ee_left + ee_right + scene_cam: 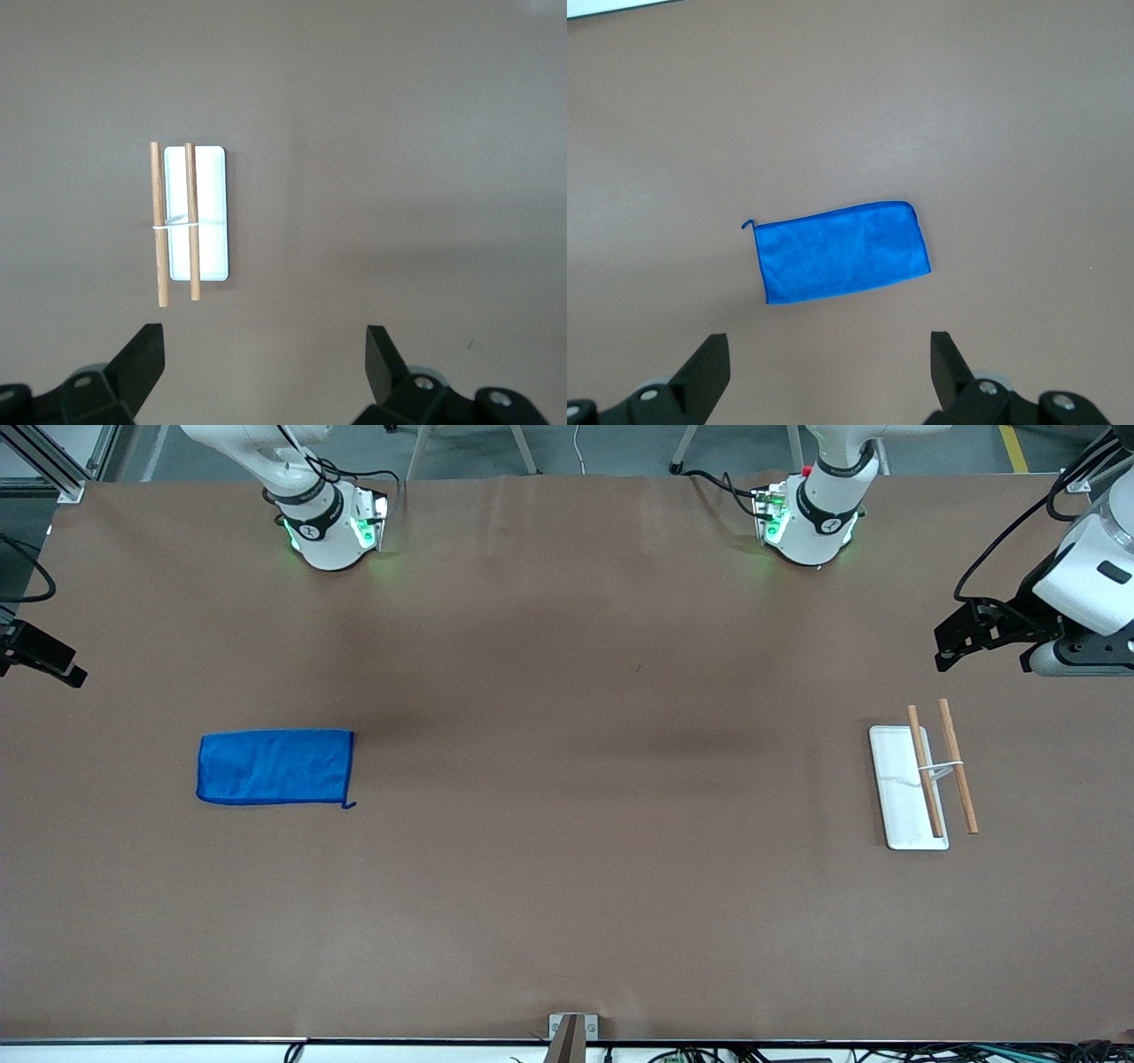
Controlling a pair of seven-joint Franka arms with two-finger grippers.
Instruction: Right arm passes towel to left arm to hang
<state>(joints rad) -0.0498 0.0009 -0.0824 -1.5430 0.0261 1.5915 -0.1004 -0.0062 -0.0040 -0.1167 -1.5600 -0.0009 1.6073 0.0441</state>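
Observation:
The blue towel (pixel 275 767) lies flat and folded on the brown table toward the right arm's end, its small loop tail at one corner. It also shows in the right wrist view (pixel 843 251). My right gripper (pixel 828 345) is open and empty, high over the table beside the towel and apart from it; in the front view it shows at the picture's edge (pixel 40 657). My left gripper (pixel 261 341) is open and empty, up in the air near the rack; it shows in the front view (pixel 961 642).
A rack with a white flat base (pixel 899 779) and two wooden rods (pixel 957 766) stands toward the left arm's end; it shows in the left wrist view (pixel 211 212). The two arm bases (pixel 332 522) stand along the table's edge farthest from the front camera.

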